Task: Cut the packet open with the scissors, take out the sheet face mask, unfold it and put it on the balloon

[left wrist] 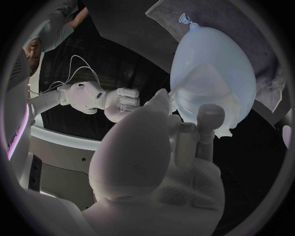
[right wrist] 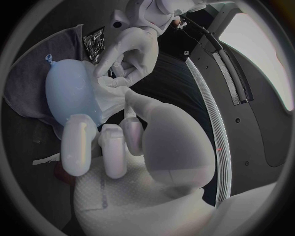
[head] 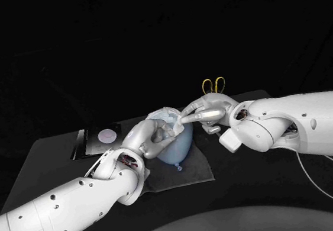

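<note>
Left hand pinches the sheet face mask, right hand pinches its edge too; a tug could roll the balloon aside.

balloon on cloth between left hand and right hand; scissors behind

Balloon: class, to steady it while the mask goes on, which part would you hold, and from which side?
Probably the knotted neck, from the robot's side. The balloon lies on the grey cloth with its knot toward the robot and bare, while the sheet mask, left hand and right hand crowd its round far end.
</note>
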Controlling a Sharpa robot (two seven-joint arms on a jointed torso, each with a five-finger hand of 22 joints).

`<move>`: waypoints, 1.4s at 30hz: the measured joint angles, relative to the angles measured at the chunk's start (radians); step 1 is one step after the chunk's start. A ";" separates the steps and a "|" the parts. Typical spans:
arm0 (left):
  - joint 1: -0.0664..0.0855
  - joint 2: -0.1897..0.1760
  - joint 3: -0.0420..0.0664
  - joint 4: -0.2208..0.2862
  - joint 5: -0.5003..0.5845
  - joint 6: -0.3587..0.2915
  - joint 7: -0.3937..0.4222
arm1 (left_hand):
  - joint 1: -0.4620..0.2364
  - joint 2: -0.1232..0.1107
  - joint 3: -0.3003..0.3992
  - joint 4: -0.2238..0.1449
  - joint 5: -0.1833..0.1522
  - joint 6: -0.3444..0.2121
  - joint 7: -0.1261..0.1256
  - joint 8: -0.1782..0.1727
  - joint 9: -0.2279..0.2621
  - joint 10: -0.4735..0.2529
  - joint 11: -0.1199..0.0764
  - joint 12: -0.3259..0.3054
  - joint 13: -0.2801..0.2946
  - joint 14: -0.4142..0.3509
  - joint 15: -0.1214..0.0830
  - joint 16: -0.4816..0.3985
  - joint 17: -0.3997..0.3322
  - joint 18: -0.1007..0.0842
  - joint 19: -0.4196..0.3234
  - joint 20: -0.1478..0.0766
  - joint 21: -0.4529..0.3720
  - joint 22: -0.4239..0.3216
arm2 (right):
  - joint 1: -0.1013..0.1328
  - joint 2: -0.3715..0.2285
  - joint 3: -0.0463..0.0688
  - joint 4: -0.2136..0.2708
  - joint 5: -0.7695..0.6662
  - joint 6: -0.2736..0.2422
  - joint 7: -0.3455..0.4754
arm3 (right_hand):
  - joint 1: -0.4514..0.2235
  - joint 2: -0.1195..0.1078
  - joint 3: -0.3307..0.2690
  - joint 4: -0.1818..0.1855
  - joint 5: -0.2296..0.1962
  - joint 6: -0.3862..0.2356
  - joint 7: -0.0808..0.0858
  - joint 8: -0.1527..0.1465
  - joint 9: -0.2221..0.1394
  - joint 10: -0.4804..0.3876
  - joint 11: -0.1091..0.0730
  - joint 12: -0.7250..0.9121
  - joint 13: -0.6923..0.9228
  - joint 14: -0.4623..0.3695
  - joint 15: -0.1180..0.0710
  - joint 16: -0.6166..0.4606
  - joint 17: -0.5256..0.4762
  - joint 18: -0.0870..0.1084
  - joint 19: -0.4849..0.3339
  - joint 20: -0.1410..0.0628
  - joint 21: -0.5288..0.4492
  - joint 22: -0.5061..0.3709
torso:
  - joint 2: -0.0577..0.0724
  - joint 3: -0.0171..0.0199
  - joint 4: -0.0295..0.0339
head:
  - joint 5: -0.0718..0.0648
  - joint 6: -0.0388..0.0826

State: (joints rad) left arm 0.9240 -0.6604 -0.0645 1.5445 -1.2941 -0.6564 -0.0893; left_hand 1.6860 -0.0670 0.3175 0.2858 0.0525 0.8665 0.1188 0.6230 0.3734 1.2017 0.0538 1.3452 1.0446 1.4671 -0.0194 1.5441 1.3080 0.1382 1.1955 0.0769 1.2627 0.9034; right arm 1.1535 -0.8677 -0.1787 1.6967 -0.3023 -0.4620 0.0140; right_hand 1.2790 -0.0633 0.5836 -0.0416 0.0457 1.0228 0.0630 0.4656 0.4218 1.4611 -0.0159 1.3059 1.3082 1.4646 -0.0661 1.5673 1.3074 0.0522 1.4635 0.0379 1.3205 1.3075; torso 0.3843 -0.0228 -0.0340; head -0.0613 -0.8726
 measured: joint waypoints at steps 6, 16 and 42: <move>0.000 -0.003 0.000 0.001 0.002 -0.003 0.005 | -0.122 -0.087 0.332 -0.064 -0.007 -0.008 0.003 0.027 0.021 0.034 -0.006 0.001 0.032 0.000 0.000 0.000 0.000 0.000 0.000 0.000 0.010 0.012 | 0.000 -0.002 0.000 -0.001 0.000 0.000 0.000 | 0.000 0.000 0.000 0.000 -0.002 -0.001 0.000 -0.001 0.000 0.000 0.000 0.000 0.000 0.000 0.000 -0.001 0.000 0.000 0.001 -0.001 0.000 0.000 | 0.000 0.0000 0.0000 | 0.000 0.000; 0.000 -0.008 0.001 0.009 0.009 -0.015 0.022 | -0.245 -0.094 0.438 -0.148 -0.009 -0.013 0.001 0.045 0.030 0.046 -0.011 0.014 0.060 0.000 0.000 0.000 0.000 0.000 0.000 0.000 0.019 0.020 | 0.000 -0.003 0.000 -0.004 0.000 0.000 -0.001 | 0.000 0.000 0.000 0.000 -0.002 -0.003 -0.001 0.002 0.000 0.000 0.000 0.000 -0.001 0.001 -0.001 -0.003 0.001 0.000 0.002 -0.002 0.000 0.001 | 0.000 0.0000 0.0003 | 0.002 0.000; 0.008 -0.067 0.010 0.060 0.078 0.098 0.104 | -0.286 -0.104 0.473 -0.190 -0.006 -0.011 -0.004 0.055 0.030 0.071 -0.018 0.026 0.089 0.000 0.000 0.000 0.000 0.000 0.004 -0.004 0.026 0.030 | -0.003 -0.047 -0.004 -0.048 -0.078 0.021 -0.103 | -0.001 -0.002 0.002 -0.004 0.001 -0.002 -0.001 0.006 0.000 -0.002 0.002 0.000 -0.001 0.002 -0.002 -0.001 0.000 0.000 0.002 -0.002 0.000 0.000 | -0.001 -0.0001 -0.0006 | -0.006 0.000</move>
State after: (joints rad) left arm 0.9320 -0.7272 -0.0546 1.6041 -1.2160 -0.5588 0.0147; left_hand 1.3996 -0.1713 0.7904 0.0959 0.0464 0.8559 0.1149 0.6780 0.4039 1.2727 0.0360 1.3708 1.1333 1.4672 -0.0191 1.5439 1.3080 0.1378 1.1990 0.0733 1.2890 0.9334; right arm 1.1502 -0.9148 -0.1826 1.6488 -0.3804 -0.4409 -0.0893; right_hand 1.2775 -0.0649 0.5852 -0.0457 0.0463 1.0207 0.0623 0.4720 0.4222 1.4591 -0.0141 1.3059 1.3073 1.4667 -0.0682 1.5665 1.3075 0.0521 1.4655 0.0359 1.3205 1.3077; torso 0.3836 -0.0229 -0.0346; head -0.0672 -0.8726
